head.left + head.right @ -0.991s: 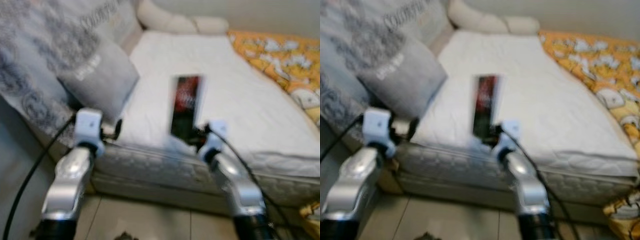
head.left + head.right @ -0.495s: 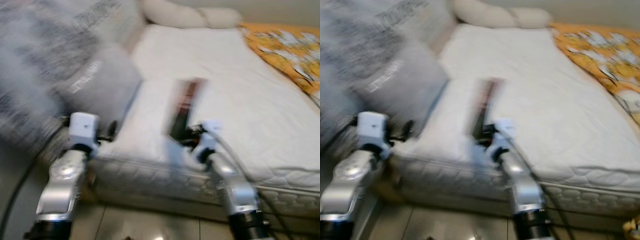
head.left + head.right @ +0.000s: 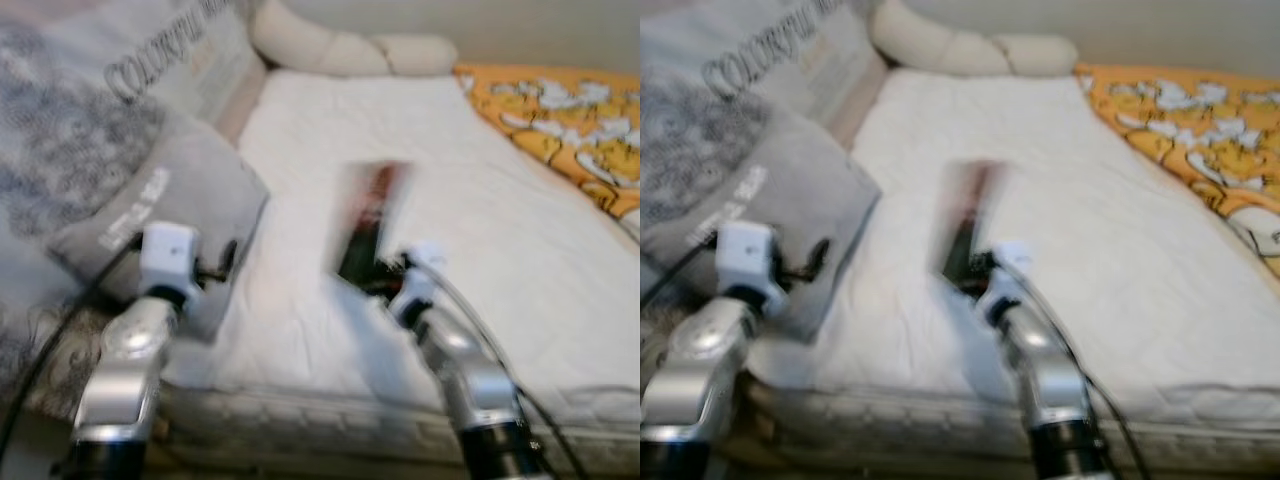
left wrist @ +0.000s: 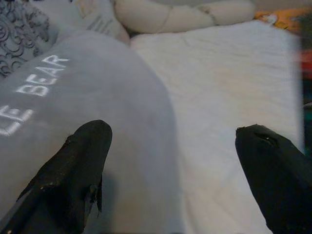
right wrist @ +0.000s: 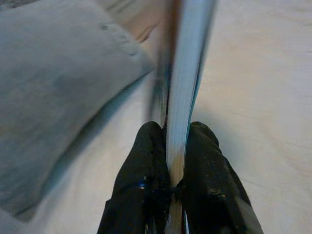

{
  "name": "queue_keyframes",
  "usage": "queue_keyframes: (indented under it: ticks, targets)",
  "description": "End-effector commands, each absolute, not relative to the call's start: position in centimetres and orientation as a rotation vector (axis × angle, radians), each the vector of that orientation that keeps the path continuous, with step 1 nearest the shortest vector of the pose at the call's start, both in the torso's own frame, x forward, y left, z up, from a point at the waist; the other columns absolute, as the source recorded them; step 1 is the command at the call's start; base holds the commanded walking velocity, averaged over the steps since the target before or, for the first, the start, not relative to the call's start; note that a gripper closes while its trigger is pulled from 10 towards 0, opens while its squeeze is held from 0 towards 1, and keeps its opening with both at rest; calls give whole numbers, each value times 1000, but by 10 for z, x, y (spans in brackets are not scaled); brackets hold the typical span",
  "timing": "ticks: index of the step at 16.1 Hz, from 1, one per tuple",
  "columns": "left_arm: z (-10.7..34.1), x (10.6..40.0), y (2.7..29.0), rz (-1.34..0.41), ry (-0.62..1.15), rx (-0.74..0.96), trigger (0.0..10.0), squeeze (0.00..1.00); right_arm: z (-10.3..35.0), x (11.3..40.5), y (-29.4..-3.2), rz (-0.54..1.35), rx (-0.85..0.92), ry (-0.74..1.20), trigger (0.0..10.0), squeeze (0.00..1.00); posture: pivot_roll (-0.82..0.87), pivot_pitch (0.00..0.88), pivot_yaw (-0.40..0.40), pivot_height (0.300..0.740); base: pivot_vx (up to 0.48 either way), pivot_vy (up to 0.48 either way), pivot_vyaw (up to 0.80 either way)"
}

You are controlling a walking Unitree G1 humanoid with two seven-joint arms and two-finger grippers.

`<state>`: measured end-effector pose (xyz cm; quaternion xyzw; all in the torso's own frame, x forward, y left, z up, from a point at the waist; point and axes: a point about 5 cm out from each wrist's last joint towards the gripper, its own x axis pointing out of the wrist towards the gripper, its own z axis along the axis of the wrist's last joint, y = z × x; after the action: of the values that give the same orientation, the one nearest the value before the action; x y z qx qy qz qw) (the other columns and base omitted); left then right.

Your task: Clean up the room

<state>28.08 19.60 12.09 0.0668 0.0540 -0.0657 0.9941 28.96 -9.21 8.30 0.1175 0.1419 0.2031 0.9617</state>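
My right gripper (image 3: 385, 272) is shut on a thin book (image 3: 365, 222) with a dark red and black cover, held upright over the near part of the white mattress (image 3: 480, 190). In the right wrist view the book's pale page edge (image 5: 184, 83) stands clamped between the two black fingers (image 5: 141, 180). My left gripper (image 4: 175, 170) is open, its fingers (image 4: 73, 170) spread wide just above a grey pillow (image 4: 73, 126) with white lettering, the same pillow (image 3: 160, 220) at the bed's left side.
A large patterned grey-and-white cushion stands at the far left. Cream pillows (image 3: 350, 50) lie at the head of the bed. An orange printed duvet (image 3: 560, 110) covers the right side. The mattress edge (image 3: 330, 420) runs along the bottom.
The camera has come closer to the bed: the floor has left the picture. Both arms now reach over the mattress. The book stays held upright in my right gripper.
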Motion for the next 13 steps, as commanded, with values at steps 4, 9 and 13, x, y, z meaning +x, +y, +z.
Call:
queue_keyframes:
  ticks: [4, 9, 13]
  targets:
    - [122, 275, 183, -246, 109, 153, 10000, 0, 92, 297, -95, 422, 349, 286, 10000, 0, -14, 0, 2, 740, 0, 0, 0]
    - [118, 271, 181, -309, 142, 164, 10000, 0, 90, 302, -91, 440, 354, 318, 10000, 0, -8, 0, -1, 740, 0, 0, 0]
    - [115, 267, 171, -467, 199, 149, 10000, 0, 81, 308, -80, 493, 532, 456, 10000, 0, -4, 0, 7, 740, 0, 0, 0]
